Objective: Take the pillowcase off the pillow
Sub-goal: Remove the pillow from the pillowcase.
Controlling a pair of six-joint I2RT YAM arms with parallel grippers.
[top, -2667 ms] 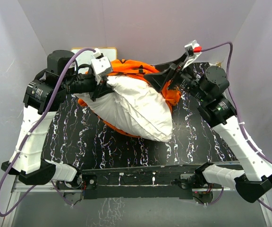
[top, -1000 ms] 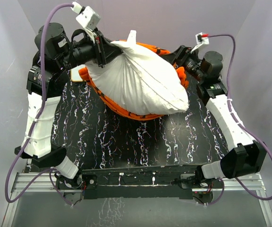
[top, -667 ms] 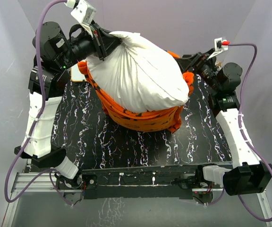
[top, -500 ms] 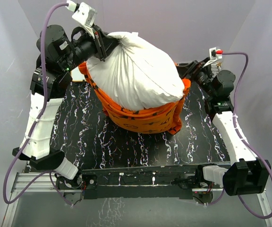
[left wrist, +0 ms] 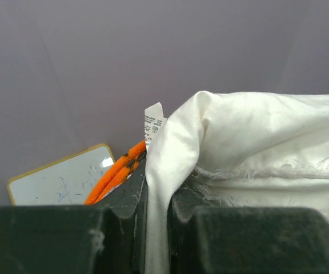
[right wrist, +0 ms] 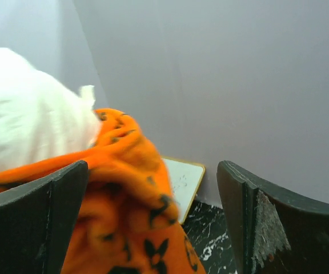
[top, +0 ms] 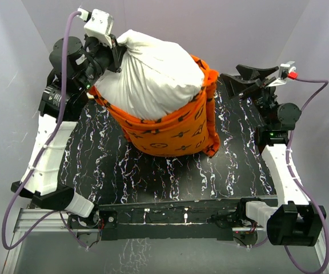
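Above the far left of the table (top: 153,177), a corner of the pillow (top: 153,74) is being pinched and held aloft by the left gripper (top: 115,47), its jaws nearly closed on the white fabric. The pillowcase (top: 176,128) is being left bunched around the pillow's lower half. The right gripper (top: 237,83) is being held wide apart and empty, just beside the orange cloth. With nothing pinning it, the pillowcase is likely being dragged upward by any further lift, and the thin pinched fold is being put at risk of slipping.

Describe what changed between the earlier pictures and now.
The left hand raised the pillow by its corner; the right hand drew back rightward, open. The left hand's grip stayed, and the pillowcase still wraps the pillow's lower end.
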